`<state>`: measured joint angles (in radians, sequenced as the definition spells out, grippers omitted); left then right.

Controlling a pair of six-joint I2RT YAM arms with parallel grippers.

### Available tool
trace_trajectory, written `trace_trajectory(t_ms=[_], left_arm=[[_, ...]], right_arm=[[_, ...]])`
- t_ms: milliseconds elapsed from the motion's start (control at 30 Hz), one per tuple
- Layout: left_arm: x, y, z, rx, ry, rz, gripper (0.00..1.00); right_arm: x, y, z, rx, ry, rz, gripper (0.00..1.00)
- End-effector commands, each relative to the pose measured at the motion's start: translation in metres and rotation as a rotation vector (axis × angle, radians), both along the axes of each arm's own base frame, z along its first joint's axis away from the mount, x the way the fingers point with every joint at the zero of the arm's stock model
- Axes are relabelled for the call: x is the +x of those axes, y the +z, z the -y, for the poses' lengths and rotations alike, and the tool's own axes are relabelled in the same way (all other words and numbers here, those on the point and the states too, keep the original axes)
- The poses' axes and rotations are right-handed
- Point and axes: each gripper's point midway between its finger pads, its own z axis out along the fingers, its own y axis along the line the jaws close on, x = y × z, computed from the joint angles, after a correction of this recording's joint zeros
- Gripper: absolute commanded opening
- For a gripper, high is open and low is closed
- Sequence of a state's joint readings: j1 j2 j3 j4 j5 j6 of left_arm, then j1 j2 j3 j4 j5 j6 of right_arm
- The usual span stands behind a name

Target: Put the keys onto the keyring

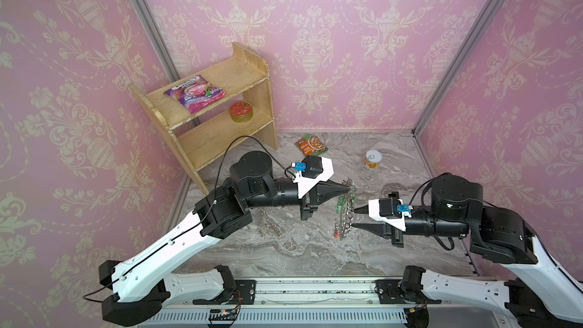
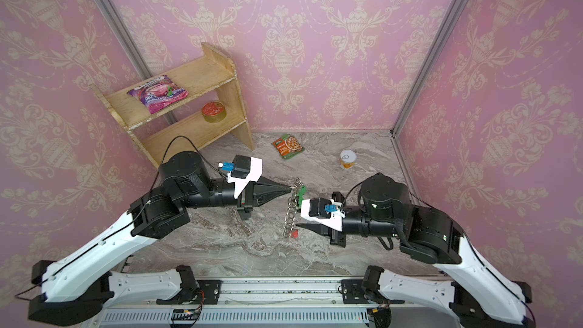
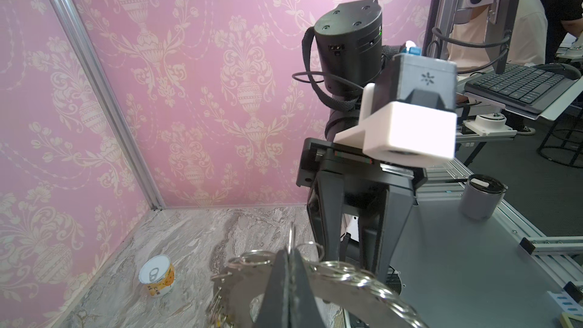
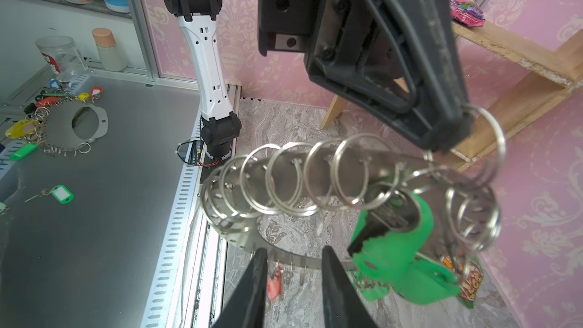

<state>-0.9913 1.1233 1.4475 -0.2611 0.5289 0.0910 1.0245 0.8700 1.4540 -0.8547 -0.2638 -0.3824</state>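
The left fingers (image 1: 346, 188) are pinched tight on the far rim of the keyring (image 1: 347, 216), a wide flat grey metal plate with a big round hole, edged with silver wire loops. The keyring hangs from that pinch over the grey marbled bench (image 1: 284, 244). It shows nearly edge-on in both top views, its long line running from the left fingers towards the near edge. Whether its low end touches the bench I cannot tell.

The right fingers (image 1: 367, 228) stand partly apart and hold nothing. They point at the plate from the right, tips just beside its near half. In the right wrist view the plate's rim shows in the gap between them.

Green plastic-tagged keys (image 4: 394, 247) hang on loops near the left fingers, and a small red key (image 4: 274, 282) hangs at the near end. The right arm is nearer the bare loops, so the next move is probably its own.
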Motion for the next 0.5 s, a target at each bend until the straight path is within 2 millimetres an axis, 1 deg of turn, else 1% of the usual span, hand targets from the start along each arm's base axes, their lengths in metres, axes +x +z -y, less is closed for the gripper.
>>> trace_trajectory(t_ms=[0,100,233,367,467], left_arm=[[-0.005,0.017,-0.009,-0.069,0.0,0.047,0.0],[-0.01,0.014,-0.009,-0.081,-0.027,0.056,0.0],[-0.016,0.007,-0.008,-0.087,-0.067,0.051,0.0],[-0.019,0.004,-0.006,-0.106,-0.092,0.044,0.0],[-0.02,0.005,-0.006,-0.134,-0.102,0.044,0.0]], right_arm=[[-0.006,0.026,0.014,0.082,-0.023,0.018,0.38],[-0.006,0.037,0.021,0.138,-0.055,0.03,0.46],[-0.006,0.053,0.03,0.221,-0.089,0.04,0.49],[-0.006,0.067,0.033,0.301,-0.1,0.042,0.46],[-0.005,0.07,0.029,0.326,-0.095,0.02,0.37]])
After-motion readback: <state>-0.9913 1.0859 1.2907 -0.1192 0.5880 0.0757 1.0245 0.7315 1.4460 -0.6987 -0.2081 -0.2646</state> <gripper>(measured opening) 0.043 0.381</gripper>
